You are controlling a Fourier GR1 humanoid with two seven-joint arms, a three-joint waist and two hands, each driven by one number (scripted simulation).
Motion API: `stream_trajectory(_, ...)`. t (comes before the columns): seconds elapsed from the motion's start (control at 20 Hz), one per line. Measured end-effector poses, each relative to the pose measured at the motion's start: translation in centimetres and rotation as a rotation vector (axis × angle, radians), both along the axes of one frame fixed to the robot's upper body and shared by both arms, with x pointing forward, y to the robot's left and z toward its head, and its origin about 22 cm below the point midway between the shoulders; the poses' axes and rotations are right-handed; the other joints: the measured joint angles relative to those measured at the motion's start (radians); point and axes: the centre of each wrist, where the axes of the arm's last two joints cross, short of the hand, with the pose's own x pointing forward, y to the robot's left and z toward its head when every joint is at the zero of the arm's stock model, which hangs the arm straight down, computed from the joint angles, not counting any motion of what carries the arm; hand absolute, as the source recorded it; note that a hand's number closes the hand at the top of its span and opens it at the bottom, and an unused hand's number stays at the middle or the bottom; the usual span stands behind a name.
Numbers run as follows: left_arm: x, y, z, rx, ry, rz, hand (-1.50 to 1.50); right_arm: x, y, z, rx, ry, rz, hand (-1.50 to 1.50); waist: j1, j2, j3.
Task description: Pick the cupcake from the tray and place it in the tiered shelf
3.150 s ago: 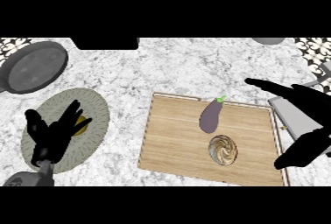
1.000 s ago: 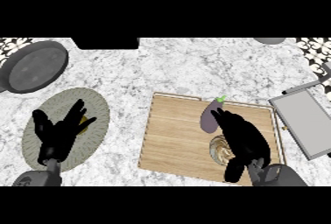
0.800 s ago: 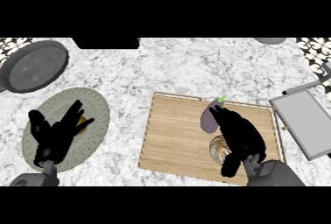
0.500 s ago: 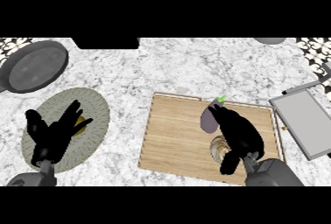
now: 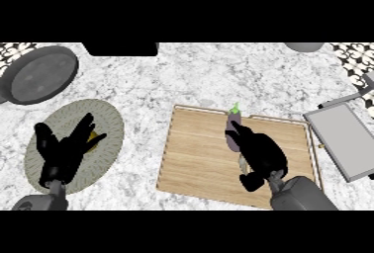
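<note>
Right hand (image 5: 257, 153): lies palm down over the middle of the wooden tray (image 5: 197, 158), forearm coming up from the lower edge, fingers curled downward and the thumb hanging toward the lower left.
Cupcake (image 5: 245, 164): on the tray, almost wholly hidden under the right hand; only a pale sliver shows beside the thumb. The fingers reach past it, not yet grasping it.
Eggplant (image 5: 233, 129): purple with a green stem, lying on the tray just beyond the right hand's fingertips, partly covered by them.
Left hand (image 5: 66, 150): released, fingers straight and spread, resting over the round woven mat (image 5: 106, 123) at the left.
Shelf (image 5: 342, 139): grey flat tier at the right edge, just beside the tray.
Pan (image 5: 40, 74): dark and round, upper left, well apart from both hands.
Counter (image 5: 197, 79): marbled white and grey.
</note>
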Motion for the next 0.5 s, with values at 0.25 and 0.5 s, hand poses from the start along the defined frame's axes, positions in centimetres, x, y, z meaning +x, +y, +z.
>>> stream_trajectory(0.25,-0.2,-0.1,-0.4,-0.004,-0.006,0.002,0.0,-0.7,0.3,-0.8,0.066,-0.016,0.041,1.5,-0.004,-0.005,-0.001)
stream_trajectory(0.5,-0.5,0.1,-0.4,-0.003,-0.012,0.006,0.0,-0.1,-0.4,-0.5,0.159,-0.074,-0.159,1.5,-0.01,-0.001,0.004)
